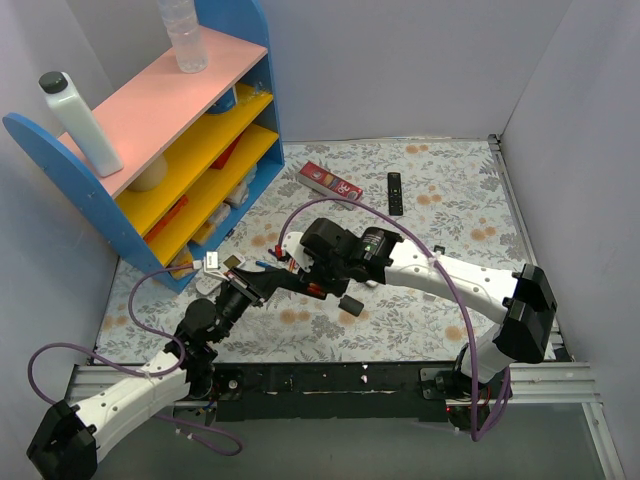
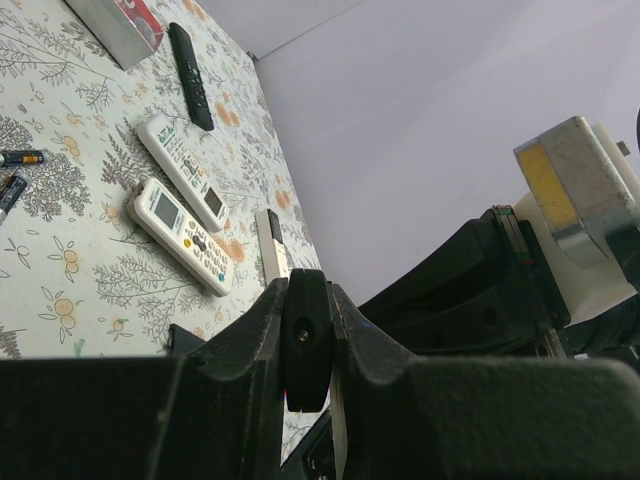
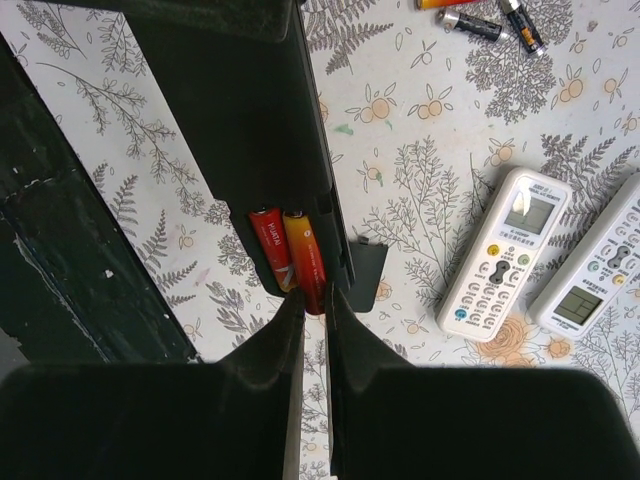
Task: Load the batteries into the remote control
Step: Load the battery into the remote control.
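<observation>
**A:** What does the top view give?

**B:** Both arms meet over the middle of the table (image 1: 440,200), which has a floral-print cloth. The remote control (image 1: 288,284) is only a dark sliver between the two wrists. A small dark lid (image 1: 350,303) lies just beside it, on the right arm's side. A blue shelf unit (image 1: 150,160) with a pink top stands well away from it.

**A:** And the left wrist camera?

**B:** The left jaws are clamped on the remote control's thin, matte dark edge. Beyond it lie two wide white button remotes (image 2: 180,235), a slim white bar (image 2: 270,245) and a long black remote (image 2: 190,75). From above, the arm mostly hides the white ones.

**A:** The right wrist?

**B:** This view shows the open bay. A red cell (image 3: 268,250) and an orange cell (image 3: 303,262), both smooth cylinders, lie side by side inside the remote control. The right jaws are nearly together, at the orange cell's lower end. Some loose batteries (image 3: 480,25) lie on the cloth, apart from the remote control.
</observation>
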